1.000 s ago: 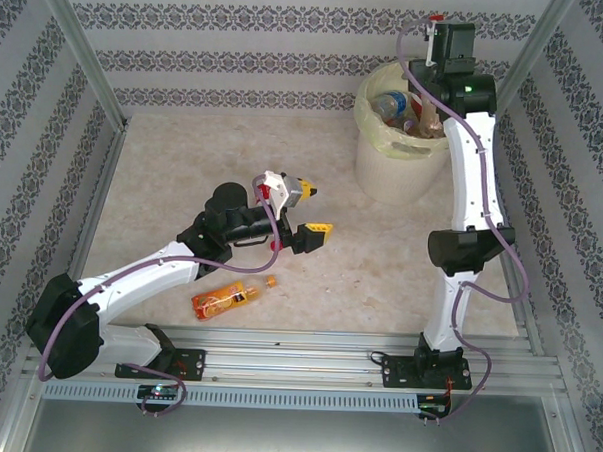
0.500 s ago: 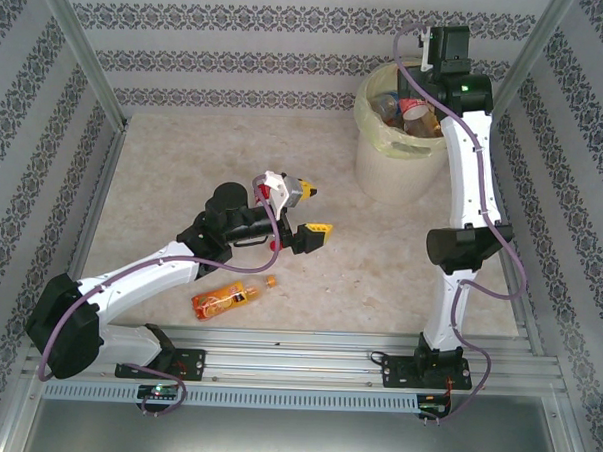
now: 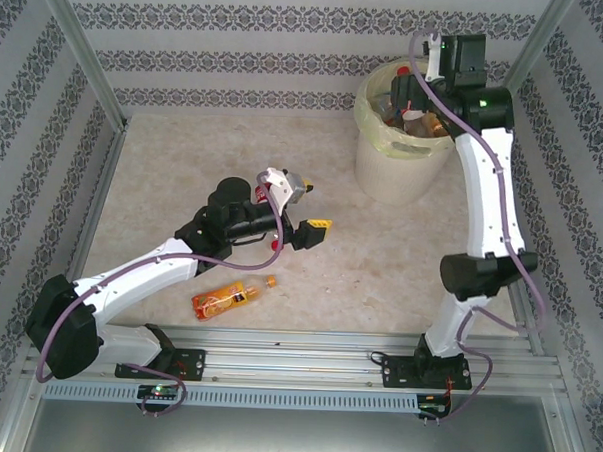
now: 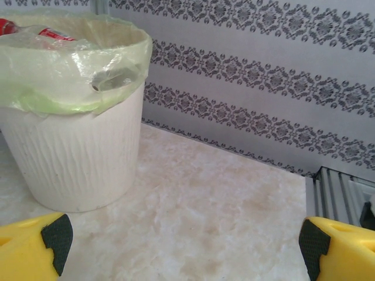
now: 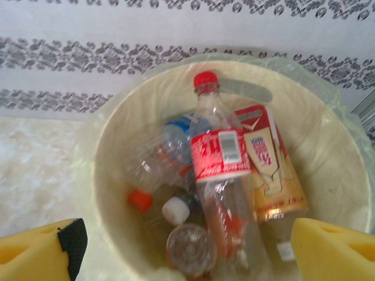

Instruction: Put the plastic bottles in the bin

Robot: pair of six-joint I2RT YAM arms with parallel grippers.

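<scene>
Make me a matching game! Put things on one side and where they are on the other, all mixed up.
Things:
1. orange plastic bottle
2. red-labelled clear plastic bottle
3. large round white bin
4. left claw

Places:
A. open and empty, above the table
B. lying on its side on the table
C. inside the bin
D. standing at the table's far right

Pairs: 1-B, 2-C, 3-D, 4-A
</scene>
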